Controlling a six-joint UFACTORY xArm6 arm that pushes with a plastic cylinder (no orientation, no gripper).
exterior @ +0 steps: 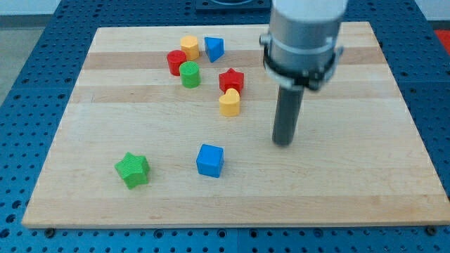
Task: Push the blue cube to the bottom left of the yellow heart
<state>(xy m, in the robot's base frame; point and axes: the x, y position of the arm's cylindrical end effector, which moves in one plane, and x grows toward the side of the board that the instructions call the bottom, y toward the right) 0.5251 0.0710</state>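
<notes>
Blue cube [210,160] sitting low on the bench [351,190], a little to the view's left of centre, well apart from the yellow heart [229,102], which lies above it and slightly to the view's right. No fingers on this rig to spread or press together: only a straight dark rod ending in my tip [283,143]. Tip resting on the bench to the view's right of the cube and somewhat higher, roughly between cube and heart in height, touching neither.

Moving outward: red star [231,79] just above the heart, seemingly touching it. Further to the view's upper left, a cluster of green cylinder [190,74], red cylinder [176,62], a yellow block [189,47] of unclear shape, and a blue block [214,48] with a pointed outline. Green star [132,169] alone near the view's lower left, well clear of the cube.

Progress, as a judgement: little done so far. Cube already lower and slightly left of the heart, yet far from it, so not really placed at its bottom left. Left to do: bring the tip round below the cube, likely at its lower right side, then nudge it up the view toward the spot just below and left of the heart, without bumping the heart or the red star.
</notes>
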